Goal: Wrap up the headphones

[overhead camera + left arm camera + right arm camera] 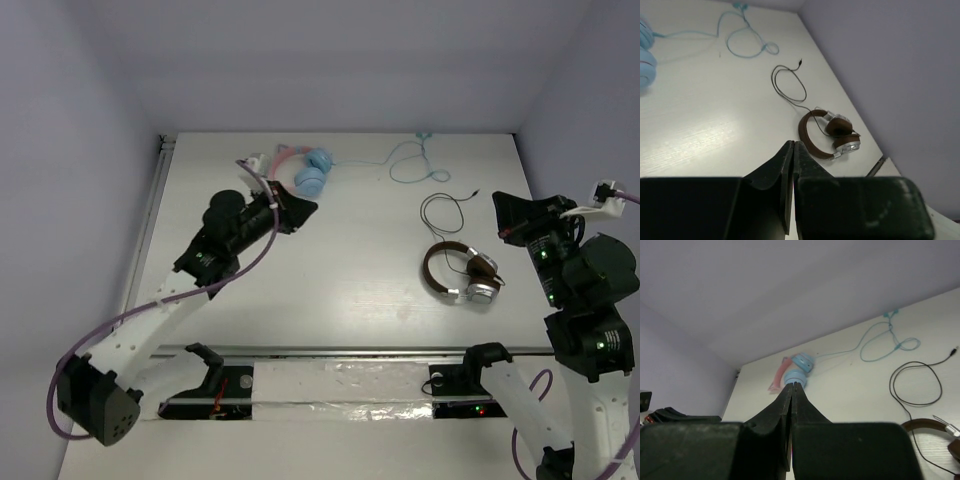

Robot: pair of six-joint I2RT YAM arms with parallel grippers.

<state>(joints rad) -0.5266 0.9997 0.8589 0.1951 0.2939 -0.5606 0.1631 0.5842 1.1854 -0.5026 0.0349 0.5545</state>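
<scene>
Headphones [482, 272]: brown band, brown pads, silver cups; lying flat on the right half of the table [340, 280], untouched; black cable [773, 79] unwound, running from the cups in a loose loop toward the far edge, plug end free. Right gripper [497, 200]: fingers pressed together, holding nothing; raised near the cable loop, on its right. Left gripper [303, 208]: fingers pressed together, holding nothing; well apart from the headphones, on the left half. Blue and pink headphones [312, 172]: near the far edge, just beyond the left gripper; blue cable [412, 163] trailing rightward in curls.
</scene>
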